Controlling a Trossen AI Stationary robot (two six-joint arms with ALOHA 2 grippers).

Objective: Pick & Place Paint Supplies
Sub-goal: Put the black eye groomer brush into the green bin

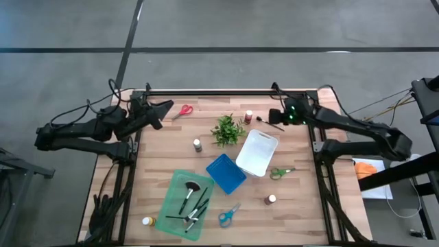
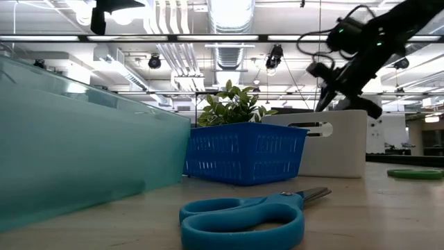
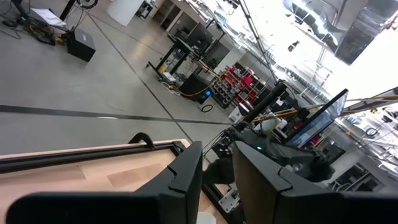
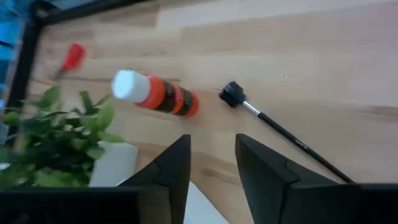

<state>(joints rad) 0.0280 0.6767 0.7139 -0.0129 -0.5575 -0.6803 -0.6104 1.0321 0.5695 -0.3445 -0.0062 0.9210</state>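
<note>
The right gripper (image 4: 211,163) hovers over the table's far edge, fingers parted and holding nothing. Just beyond them on the pale wood (image 4: 323,68) are a thin dark-handled brush (image 4: 273,124) with a stubby black tip and a white-capped bottle (image 4: 155,94) standing upright, orange-red with a dark band; its writing is unreadable. The leafy plant (image 4: 50,134) is beside the bottle. The left gripper (image 1: 161,110) waits near the red scissors (image 1: 182,111), its fingers a little apart and empty.

Three scissors (image 1: 230,215), four bottles (image 1: 271,200), three bins (image 1: 258,152), several brushes (image 1: 269,123), one plant (image 1: 227,130)
</note>
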